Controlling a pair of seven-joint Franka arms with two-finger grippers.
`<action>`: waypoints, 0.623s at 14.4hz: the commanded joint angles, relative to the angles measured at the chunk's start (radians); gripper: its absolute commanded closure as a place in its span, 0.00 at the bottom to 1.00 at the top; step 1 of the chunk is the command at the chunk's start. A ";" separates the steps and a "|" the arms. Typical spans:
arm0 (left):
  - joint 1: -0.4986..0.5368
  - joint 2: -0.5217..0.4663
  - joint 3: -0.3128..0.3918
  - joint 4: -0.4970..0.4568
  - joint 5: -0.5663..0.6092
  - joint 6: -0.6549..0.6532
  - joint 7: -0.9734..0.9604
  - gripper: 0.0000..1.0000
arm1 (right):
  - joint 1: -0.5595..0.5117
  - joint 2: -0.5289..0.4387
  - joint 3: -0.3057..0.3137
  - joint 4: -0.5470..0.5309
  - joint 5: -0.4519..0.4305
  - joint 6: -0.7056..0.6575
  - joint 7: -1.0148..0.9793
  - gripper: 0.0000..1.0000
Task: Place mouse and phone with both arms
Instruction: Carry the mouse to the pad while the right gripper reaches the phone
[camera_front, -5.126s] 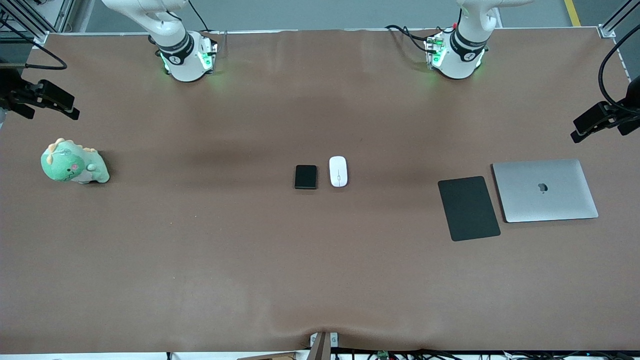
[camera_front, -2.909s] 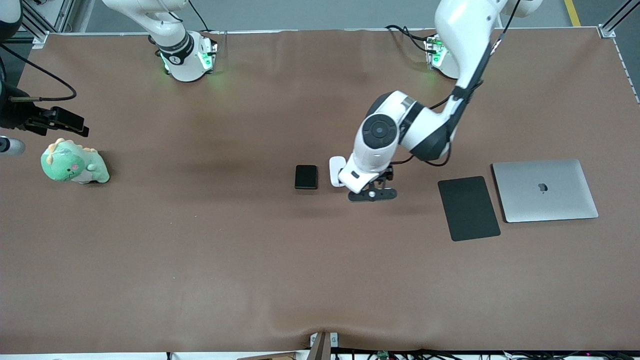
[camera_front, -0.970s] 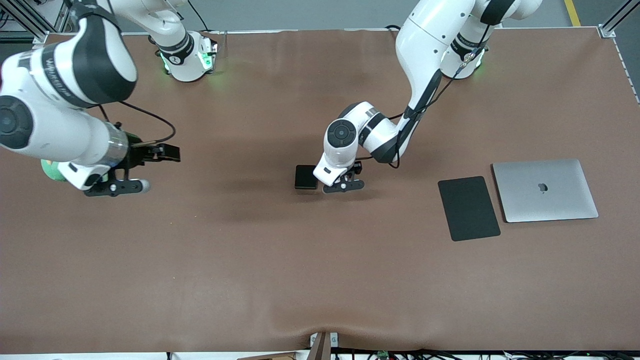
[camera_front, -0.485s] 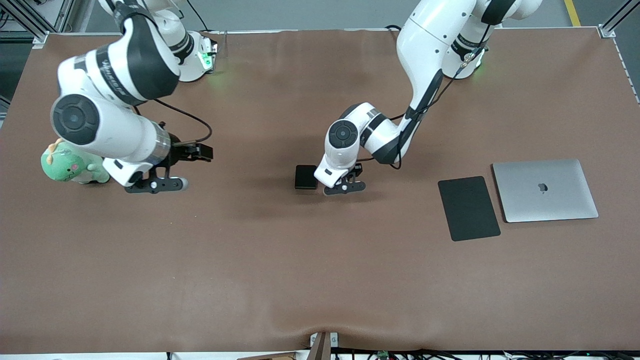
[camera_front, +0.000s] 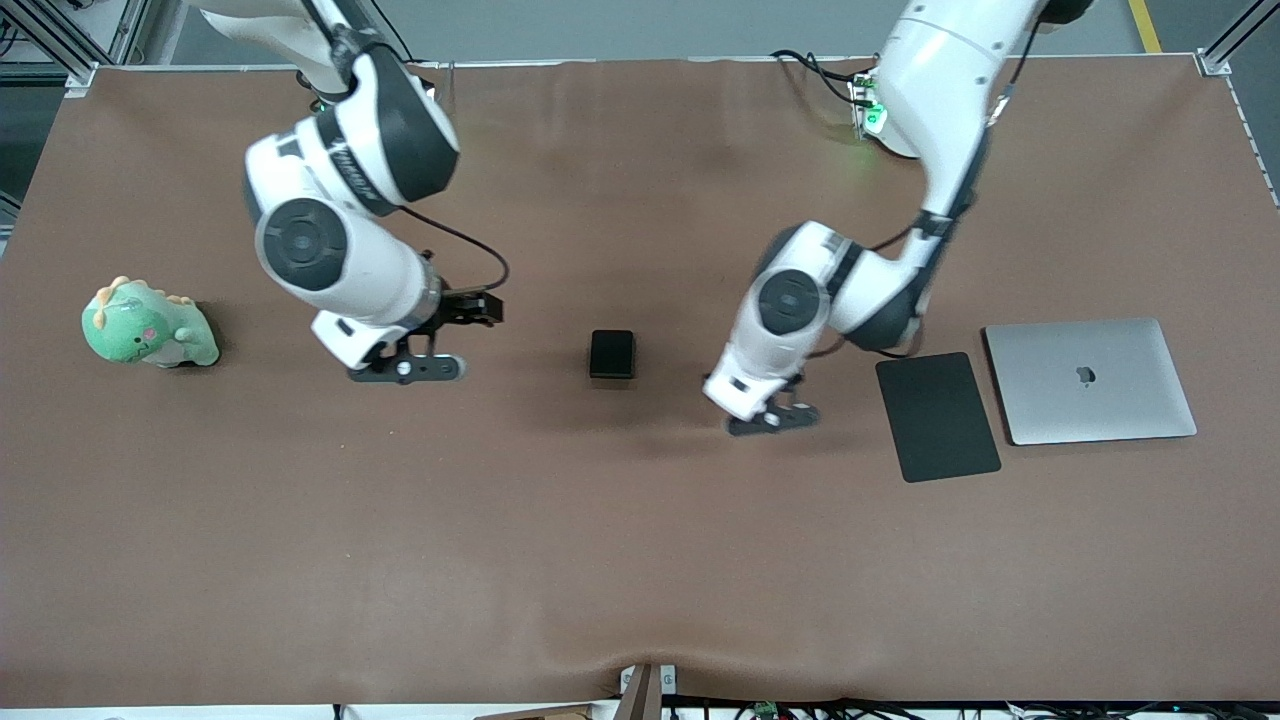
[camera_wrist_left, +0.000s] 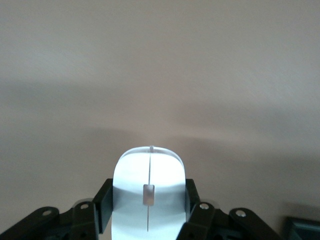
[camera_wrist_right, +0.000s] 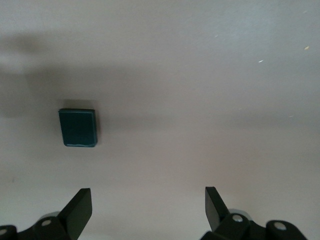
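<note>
The left gripper (camera_front: 768, 420) is up over bare brown table (camera_front: 640, 560) between the phone (camera_front: 611, 354) and the mouse pad (camera_front: 937, 416), its fingers (camera_wrist_left: 104, 202) closed on the flanks of the mouse (camera_wrist_left: 148, 195). In the left wrist view the white shell sits squarely between the two black pads, its grey centre line pointing away from the wrist; in the front view the mouse is hidden under the arm's wrist. A dark corner shows at the edge of the left wrist view; it belongs to the phone.

The right gripper (camera_front: 405, 368) hangs over open table between the green plush toy (camera_front: 147, 326) and the phone, well apart from both. Its fingers (camera_wrist_right: 78, 209) are spread wide with nothing between them. The right wrist view shows the phone (camera_wrist_right: 77, 127) lying flat and alone on the cloth.

The phone rests mid-table, square to the table's edges, with clear cloth on all sides. The mouse pad lies toward the left arm's end, slightly skewed, with its long edge just beside the closed silver laptop (camera_front: 1090, 380) but not touching it. The plush toy stands near the table edge at the right arm's end. The broad strip of table nearer the front camera carries no objects; the cloth shows a slight ripple at that edge.
</note>
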 joint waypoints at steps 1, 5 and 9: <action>0.095 -0.047 -0.005 -0.026 0.009 -0.051 0.067 0.48 | 0.054 0.034 -0.008 0.001 0.006 0.047 0.067 0.00; 0.230 -0.049 -0.005 -0.035 0.009 -0.093 0.139 0.48 | 0.120 0.101 -0.008 0.002 0.006 0.116 0.127 0.00; 0.296 -0.045 -0.007 -0.070 0.056 -0.093 0.152 0.47 | 0.178 0.184 -0.006 0.002 0.006 0.237 0.211 0.00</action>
